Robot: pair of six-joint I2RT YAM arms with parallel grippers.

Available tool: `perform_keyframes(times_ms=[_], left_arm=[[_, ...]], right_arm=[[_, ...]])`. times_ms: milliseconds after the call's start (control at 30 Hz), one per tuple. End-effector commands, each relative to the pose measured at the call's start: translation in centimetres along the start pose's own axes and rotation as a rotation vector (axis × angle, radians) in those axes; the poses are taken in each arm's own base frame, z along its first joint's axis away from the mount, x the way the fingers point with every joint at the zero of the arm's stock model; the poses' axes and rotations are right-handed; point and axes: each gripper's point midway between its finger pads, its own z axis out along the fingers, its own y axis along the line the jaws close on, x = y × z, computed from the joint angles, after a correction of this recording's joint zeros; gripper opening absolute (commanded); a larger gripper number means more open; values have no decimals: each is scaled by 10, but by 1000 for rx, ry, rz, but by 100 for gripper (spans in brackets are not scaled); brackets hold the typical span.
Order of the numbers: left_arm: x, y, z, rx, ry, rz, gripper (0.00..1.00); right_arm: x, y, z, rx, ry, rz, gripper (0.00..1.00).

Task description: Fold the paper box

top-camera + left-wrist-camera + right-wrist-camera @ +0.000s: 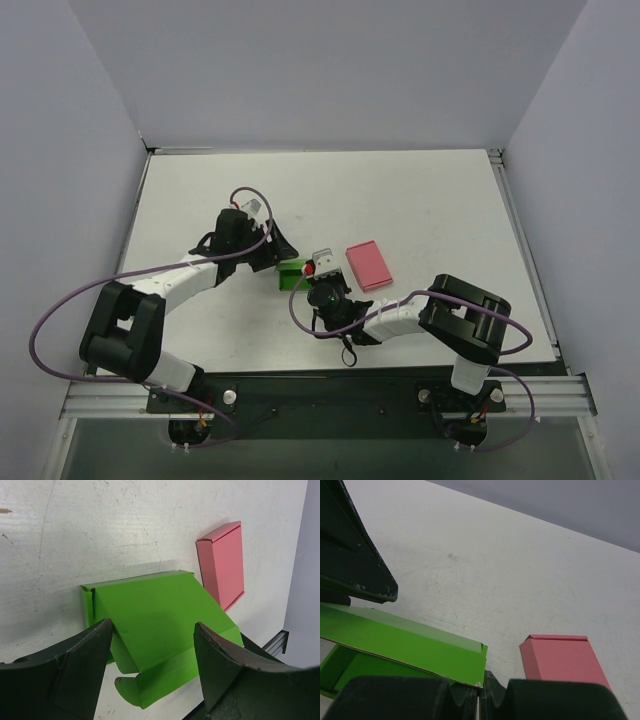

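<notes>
paper box (150, 615) centre frame, straddled by wide-open left gripper (153, 630), long axis laid across jaws; right gripper (480, 695) closed tight at its corner, hold unclear

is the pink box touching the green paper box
No, bare table shows between the paper box and the pink box.

Bright even light, soft shadows, wrist views blurred up close

From above, my right claw hides part of the bright green thin-card box (291, 274). My right claw (481, 692) is clear of the flat pink box (565, 657).
</notes>
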Motion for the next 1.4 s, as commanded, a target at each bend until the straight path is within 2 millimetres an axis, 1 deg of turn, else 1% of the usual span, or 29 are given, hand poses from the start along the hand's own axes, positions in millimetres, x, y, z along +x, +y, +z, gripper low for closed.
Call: perform_keyframes(times_ms=[0,167,300,333,400,433,467,533,567,600,633,667,700,733,800,833,867,900,1000,1033,1067,1100,1133,1167,1200,1233,1300,1333,1367], left_arm=[[2,-2,4,9,-10,56,75],[10,20,7,-83,3,112,71],[9,26,9,-104,-2,134,68],[15,32,8,-129,23,130,68],[14,32,8,-133,21,132,67],[14,32,8,-132,20,134,67],[14,32,8,-133,19,134,67],[14,33,8,-135,19,135,67],[14,32,8,-134,19,137,67],[13,32,8,-133,19,136,67],[14,33,9,-135,21,135,66],[14,32,9,-132,22,135,66],[14,32,9,-131,21,135,67],[14,32,9,-128,23,135,67],[14,31,8,-128,21,136,67],[14,31,8,-127,22,136,67],[14,32,8,-128,21,136,66],[14,32,8,-131,22,135,67],[14,32,7,-128,21,136,67],[15,32,8,-129,24,135,67],[15,32,8,-130,23,135,67],[15,33,7,-132,25,135,66],[16,32,7,-130,25,137,66],[15,33,7,-132,23,137,67],[16,34,7,-133,25,138,67],[16,34,6,-133,23,138,66],[16,34,5,-134,22,140,66],[16,34,5,-133,21,140,66],[15,33,5,-134,18,141,67]], right_arm=[[-6,2,0,16,-12,37,0],[-4,2,-1,10,-4,48,0],[0,1,-4,-4,7,52,0],[0,0,-5,-7,9,54,3],[-3,-1,-8,-21,10,76,8],[0,-3,-11,-26,18,76,18],[-7,-4,-14,-39,10,97,25],[-2,-9,-20,-47,28,95,36],[-8,-11,-23,-59,23,111,40],[-3,-13,-27,-70,39,105,44],[3,-16,-31,-83,52,104,54],[-3,-18,-36,-103,43,127,58],[1,-15,-41,-146,59,120,60],[-8,-17,-46,-169,47,155,62],[-1,-15,-55,-226,83,152,63],[-11,-16,-60,-248,76,178,64],[-11,-17,-62,-258,99,181,64],[-15,-11,-66,-307,116,197,64],[-31,-7,-68,-362,142,292,65],[-34,1,-71,-423,167,328,66],[-34,3,-71,-443,201,367,67],[-40,-3,-61,-420,227,464,66],[-39,4,-63,-469,276,512,67],[-39,4,-59,-471,301,553,67],[-45,0,-52,-456,316,629,67],[-42,2,-48,-455,342,659,67],[-50,9,-46,-506,363,731,67],[-50,6,-38,-489,379,795,66],[-56,8,-36,-510,376,838,66]])
